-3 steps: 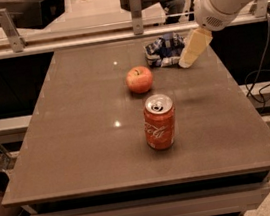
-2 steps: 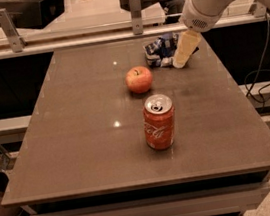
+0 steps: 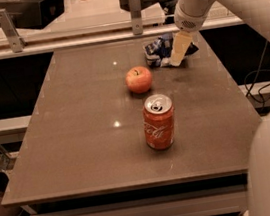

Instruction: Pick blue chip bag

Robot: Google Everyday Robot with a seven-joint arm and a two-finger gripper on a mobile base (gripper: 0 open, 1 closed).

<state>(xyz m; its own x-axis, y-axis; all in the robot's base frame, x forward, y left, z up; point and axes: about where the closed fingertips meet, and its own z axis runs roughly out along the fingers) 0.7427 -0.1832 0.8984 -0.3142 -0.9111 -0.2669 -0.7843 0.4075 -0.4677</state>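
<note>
One hand (image 3: 177,54) low at the blue chip bag (image 3: 155,51), far table (image 3: 89,137) edge, its spread cannot be told

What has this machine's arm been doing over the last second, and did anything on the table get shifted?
The gripper moved sideways along the far end of the brown table, toward the crumpled dark-blue foil chip bag, and now hangs right at it. No lift shows. The bag, the red apple and the red soda can stayed put.
</note>
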